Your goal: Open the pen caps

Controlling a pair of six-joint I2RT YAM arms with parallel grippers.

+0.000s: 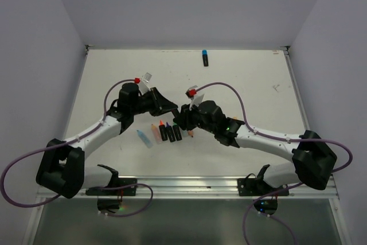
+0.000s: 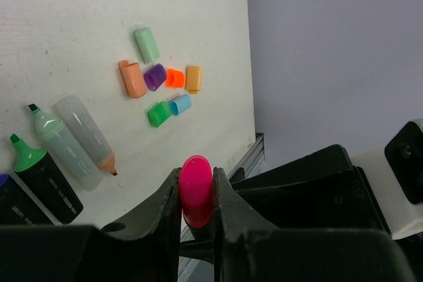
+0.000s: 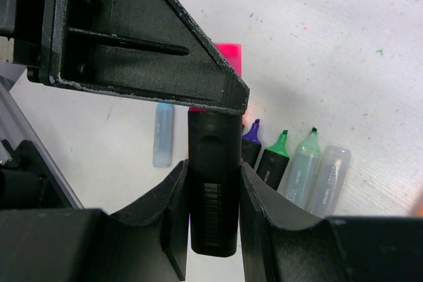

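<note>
Step looks like: pulling pink cap point(image 2: 196, 196) off | left hand point(image 2: 196, 184) squeezes the cap, at 12 o'clock end of black pen point(image 3: 213, 163) | right hand point(image 3: 213, 193) grips pen | next: pull hands straight apart

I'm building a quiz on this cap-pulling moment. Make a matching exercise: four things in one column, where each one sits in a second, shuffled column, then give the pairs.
Things
1. pink cap
2. black pen body
3. blue-and-black pen
4. purple cap

Places
A. loose on the table among other caps
B. clamped in the right hand
C. alone near the table's far edge
D. pinched in the left hand

Pairs: 1-D, 2-B, 3-C, 4-A
</note>
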